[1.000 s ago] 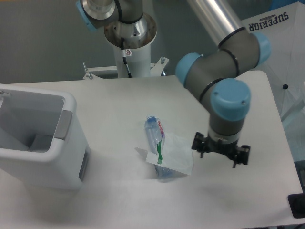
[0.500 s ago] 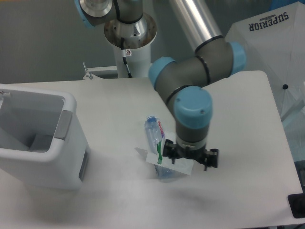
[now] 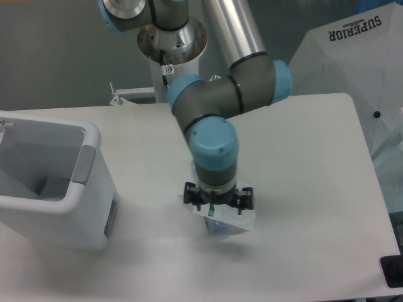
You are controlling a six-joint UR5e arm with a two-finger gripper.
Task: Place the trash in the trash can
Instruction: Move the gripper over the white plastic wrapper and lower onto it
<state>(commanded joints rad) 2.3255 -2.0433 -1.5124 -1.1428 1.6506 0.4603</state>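
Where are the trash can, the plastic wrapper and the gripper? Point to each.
trash can [image 3: 94, 135]: fixed camera, right rim.
plastic wrapper [image 3: 242, 221]: fixed camera, right edge.
gripper [image 3: 217, 200]: fixed camera, between the fingers.

My arm comes down from its base at the top of the view, the silver upper link slanting right to a grey elbow with blue caps, then folding back left through a second grey joint. My wrist, capped in blue, points straight down. My gripper [image 3: 217, 202] hangs under it, its black body spread left and right with a finger [image 3: 188, 192] at each end. From above I cannot tell how far apart the fingertips stand, as the wrist hides them.
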